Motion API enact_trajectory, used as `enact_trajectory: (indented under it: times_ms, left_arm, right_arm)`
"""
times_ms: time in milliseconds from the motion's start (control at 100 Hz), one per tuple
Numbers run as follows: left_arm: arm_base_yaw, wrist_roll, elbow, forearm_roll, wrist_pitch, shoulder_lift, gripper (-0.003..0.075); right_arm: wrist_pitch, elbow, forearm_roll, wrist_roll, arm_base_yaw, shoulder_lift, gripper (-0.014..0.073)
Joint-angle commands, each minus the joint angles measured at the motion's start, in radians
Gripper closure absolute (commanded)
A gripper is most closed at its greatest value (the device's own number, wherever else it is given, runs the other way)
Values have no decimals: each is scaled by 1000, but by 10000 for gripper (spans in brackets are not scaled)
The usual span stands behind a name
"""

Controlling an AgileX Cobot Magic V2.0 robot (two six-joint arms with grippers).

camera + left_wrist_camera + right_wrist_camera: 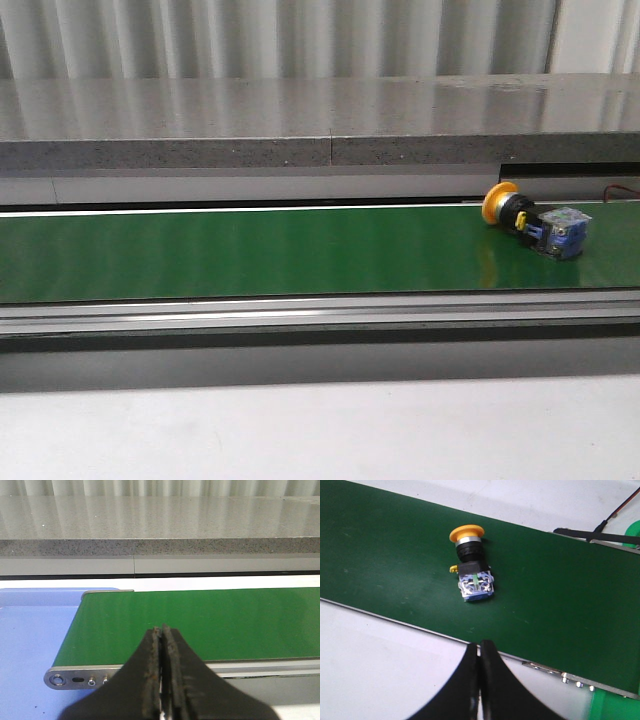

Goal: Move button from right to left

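Observation:
The button (pixel 530 222) lies on its side at the right end of the green conveyor belt (pixel 250 250), yellow-orange cap to the left, blue-grey block to the right. It also shows in the right wrist view (pixel 471 565). My right gripper (pixel 480 647) is shut and empty, at the belt's near edge, short of the button. My left gripper (pixel 163 632) is shut and empty, over the near edge of the belt's left end (pixel 200 620). Neither gripper shows in the front view.
A grey stone ledge (pixel 300 120) runs behind the belt. A metal rail (pixel 300 315) runs along its near side. A blue surface (pixel 30 645) lies beyond the belt's left end. A black and red cable (pixel 610 520) lies past the right end.

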State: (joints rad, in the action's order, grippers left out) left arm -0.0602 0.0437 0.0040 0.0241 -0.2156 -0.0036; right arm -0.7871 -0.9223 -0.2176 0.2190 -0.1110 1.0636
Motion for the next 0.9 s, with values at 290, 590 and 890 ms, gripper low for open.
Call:
enact_trajectory:
  times_ms: [290, 590, 890]
  left_arm:
    - [0, 3, 39, -2, 82, -30, 741]
    - [0, 3, 39, -2, 82, -30, 741]
    - [0, 3, 39, -2, 82, -30, 741]
  right_arm:
    - [161, 214, 2, 21, -2, -412, 659]
    - [171, 373, 2, 21, -2, -715, 659]
    - [186, 472, 2, 21, -2, -912, 659]
